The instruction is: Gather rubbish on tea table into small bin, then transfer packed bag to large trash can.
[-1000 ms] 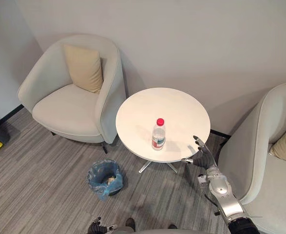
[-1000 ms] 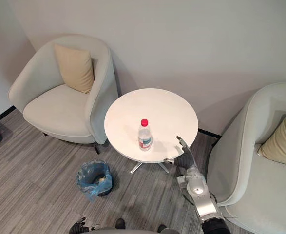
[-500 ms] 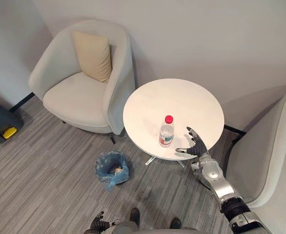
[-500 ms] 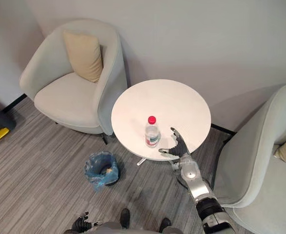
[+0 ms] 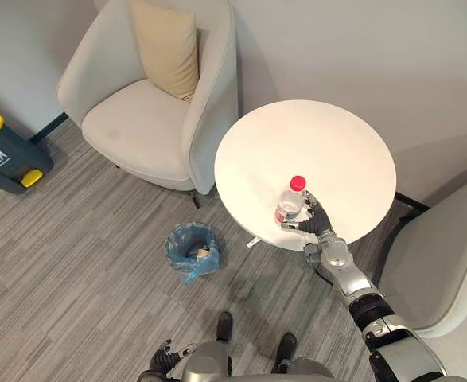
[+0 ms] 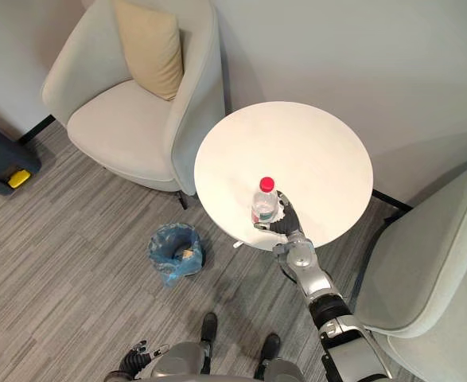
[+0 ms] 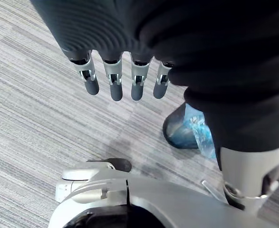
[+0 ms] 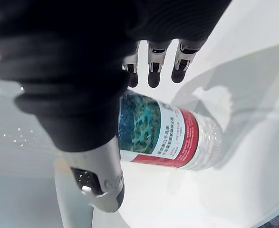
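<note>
The right hand (image 5: 317, 224) is at the near edge of the round white desk (image 5: 336, 151), its fingers straight and thumb spread wide. The upright red-capped water bottle (image 5: 290, 203) stands between them, close to that edge. The blue-lined small bin (image 5: 192, 251) sits on the floor beside the desk. The left hand (image 7: 111, 76) hangs low with straight fingers.

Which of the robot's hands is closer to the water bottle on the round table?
Right. The right hand is at the bottle, thumb and fingers either side of it; the left hand hangs low over the floor, well away.
</note>
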### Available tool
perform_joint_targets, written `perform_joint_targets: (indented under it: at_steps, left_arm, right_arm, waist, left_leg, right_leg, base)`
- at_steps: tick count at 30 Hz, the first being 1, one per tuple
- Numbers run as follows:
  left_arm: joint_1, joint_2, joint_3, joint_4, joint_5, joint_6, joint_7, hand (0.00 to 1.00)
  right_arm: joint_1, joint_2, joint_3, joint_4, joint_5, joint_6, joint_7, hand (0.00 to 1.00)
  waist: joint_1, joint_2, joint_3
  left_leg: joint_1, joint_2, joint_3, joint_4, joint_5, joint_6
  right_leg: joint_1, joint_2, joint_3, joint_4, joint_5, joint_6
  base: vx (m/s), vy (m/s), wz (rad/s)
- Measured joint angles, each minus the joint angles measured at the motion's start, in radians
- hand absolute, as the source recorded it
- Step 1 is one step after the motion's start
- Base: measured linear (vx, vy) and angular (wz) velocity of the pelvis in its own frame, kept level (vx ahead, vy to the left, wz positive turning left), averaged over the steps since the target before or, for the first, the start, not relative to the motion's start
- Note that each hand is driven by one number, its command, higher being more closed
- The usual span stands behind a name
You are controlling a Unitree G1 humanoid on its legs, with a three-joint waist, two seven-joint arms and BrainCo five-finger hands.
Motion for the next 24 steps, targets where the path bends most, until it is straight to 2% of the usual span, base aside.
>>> perform_joint_targets:
  at_steps: [4,8,16,24]
  left_arm:
    - [-0.002,0.0,0.0,-0.017,-0.009,-0.002,0.001,0.0]
    - [-0.004,-0.001,0.0,-0.022,-0.011,-0.001,0.003,0.0]
    - [-0.001,-0.005,0.004,-0.022,-0.022,0.002,0.018,0.0]
    - [0.0,-0.005,0.01,-0.022,-0.019,0.013,0.017,0.0]
  right_arm:
    - [-0.079,0.007,0.005,0.039,0.025,0.002,-0.009,1.0]
    - [-0.116,0.011,0.004,0.04,0.045,0.005,-0.032,1.0]
    - [-0.117,0.017,-0.014,0.009,0.097,0.006,-0.045,1.0]
    - [0.1,0.024,-0.064,-0.361,0.07,-0.007,-0.04,1.0]
  waist:
    - [0.002,0.005,0.033]
    - [0.023,0.01,0.053]
    - [0.028,0.01,0.055]
    - [0.013,0.008,0.054]
  left_leg:
    - [-0.02,0.0,-0.021,0.0,0.011,-0.003]
    - [-0.034,0.0,-0.025,0.0,0.014,-0.005]
    - [-0.045,-0.002,-0.045,0.0,0.018,-0.008]
    - [-0.017,0.0,-0.031,0.0,0.018,-0.008]
  right_leg:
    - [-0.012,0.0,-0.018,0.005,0.0,0.0]
    - [-0.028,-0.001,-0.02,0.011,0.0,0.0]
    - [-0.028,-0.001,-0.02,0.011,-0.001,0.0]
    - [-0.011,-0.003,0.001,0.02,-0.002,0.001]
  base:
    - [-0.04,0.007,0.14]
    - [0.0,0.004,0.02]
    - [0.0,0.013,0.09]
    - [-0.02,0.017,-0.05]
